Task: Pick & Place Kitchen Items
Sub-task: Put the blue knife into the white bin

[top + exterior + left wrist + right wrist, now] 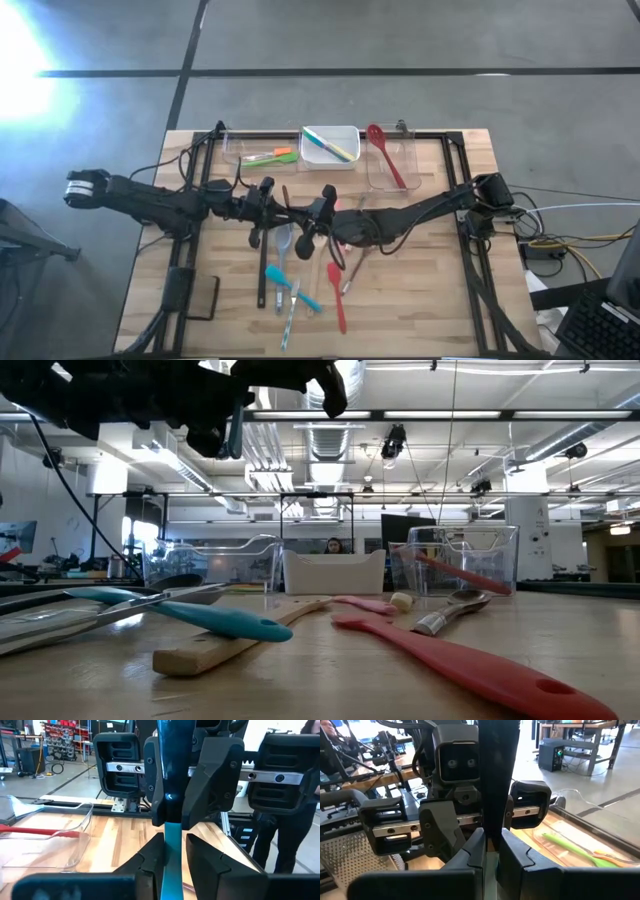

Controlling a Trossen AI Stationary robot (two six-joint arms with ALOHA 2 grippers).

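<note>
One slim teal utensil (172,845) is clamped by the right gripper and straddled by the left; three tubs (330,146) are seen

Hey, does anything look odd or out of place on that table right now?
One thing: both grippers are on the same teal utensil in mid-air above the table's middle. The right gripper is shut on it; the left gripper straddles it too. Otherwise, loose utensils lie scattered on the wooden table, and a red spatula sits tilted in a clear tub.

Teal utensil (172,845) between black grippers; red spatula (470,660); green utensil (570,847); light wooden table (420,290)
</note>
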